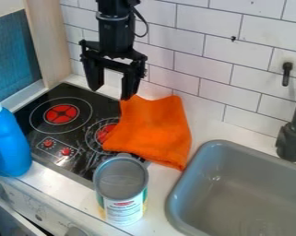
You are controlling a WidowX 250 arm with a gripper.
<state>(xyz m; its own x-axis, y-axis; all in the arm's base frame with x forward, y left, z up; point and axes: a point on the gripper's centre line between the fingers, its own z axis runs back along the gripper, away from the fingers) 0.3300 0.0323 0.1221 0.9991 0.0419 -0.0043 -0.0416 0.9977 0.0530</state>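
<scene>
At the left edge, a tall blue bottle (7, 145), upright beside the black cooktop (88, 161): liable to topple if knocked sideways. Upper left of centre, the gripper (110, 93), fingers spread wide, nothing between; one tip right by the top corner of the orange cloth (153, 129), contact impossible to tell. Danger there: closing high or off-centre, and so pinching air or a slipping fold. Down at lower centre, a can (121, 184) just in front of the cloth: a tip-over, if dragged along by the fabric. Mid-frame, cloth half over cooktop, half over the white surface (156, 189), close to the grey sink (236, 193) at lower right: an easy slide in, from a careless sweep. And the count, left to right: one bottle, one cooktop, two burners (62, 114), one gripper, one can, one cloth, one sink, one faucet (290, 143).
</scene>
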